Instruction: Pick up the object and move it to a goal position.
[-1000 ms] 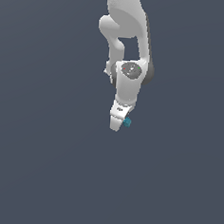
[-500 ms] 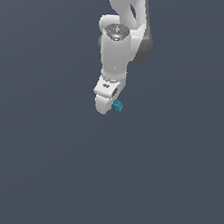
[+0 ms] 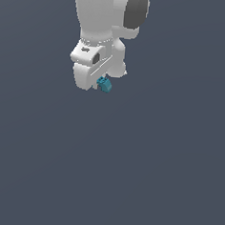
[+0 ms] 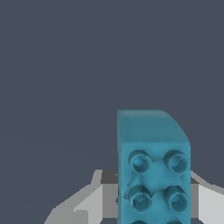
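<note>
The teal-blue studded block pokes out below my white gripper in the exterior view, held well above the grey floor. In the wrist view the block fills the area between my fingers, its studded face toward the camera. My fingers press against its sides, so the gripper is shut on the block. Most of the block is hidden behind the gripper body in the exterior view.
The white arm with a dark grey joint cover hangs from the top of the exterior view. A plain dark grey surface is all around.
The arm has moved up and toward the camera with the block, so it looks larger. The wrist has turned; the block has stayed in the gripper.
</note>
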You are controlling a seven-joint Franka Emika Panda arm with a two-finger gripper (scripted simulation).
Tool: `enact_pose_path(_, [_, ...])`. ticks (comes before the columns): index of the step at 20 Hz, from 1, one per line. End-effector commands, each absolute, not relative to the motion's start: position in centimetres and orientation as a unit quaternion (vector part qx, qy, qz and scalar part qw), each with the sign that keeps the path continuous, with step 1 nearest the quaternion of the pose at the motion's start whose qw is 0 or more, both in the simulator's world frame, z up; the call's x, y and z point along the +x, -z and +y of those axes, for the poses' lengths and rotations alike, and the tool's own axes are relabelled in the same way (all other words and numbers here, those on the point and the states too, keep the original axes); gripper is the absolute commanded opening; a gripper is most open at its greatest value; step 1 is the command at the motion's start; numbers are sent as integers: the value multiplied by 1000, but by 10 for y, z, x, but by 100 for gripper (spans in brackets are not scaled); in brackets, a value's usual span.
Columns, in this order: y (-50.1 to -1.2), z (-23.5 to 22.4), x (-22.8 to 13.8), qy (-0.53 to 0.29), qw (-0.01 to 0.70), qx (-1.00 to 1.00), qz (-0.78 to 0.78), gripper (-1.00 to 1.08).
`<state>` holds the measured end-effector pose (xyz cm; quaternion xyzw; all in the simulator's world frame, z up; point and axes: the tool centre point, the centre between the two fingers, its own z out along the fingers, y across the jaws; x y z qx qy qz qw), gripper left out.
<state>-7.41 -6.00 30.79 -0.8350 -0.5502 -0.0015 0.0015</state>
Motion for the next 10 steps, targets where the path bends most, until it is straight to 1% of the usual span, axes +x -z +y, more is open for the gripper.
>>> enact_pose_path(1, [-334,-74,-76,2,2,-835,-550,-100])
enact_pose_path(10, [-422,-122,-80,1,1,-835,-550,-100])
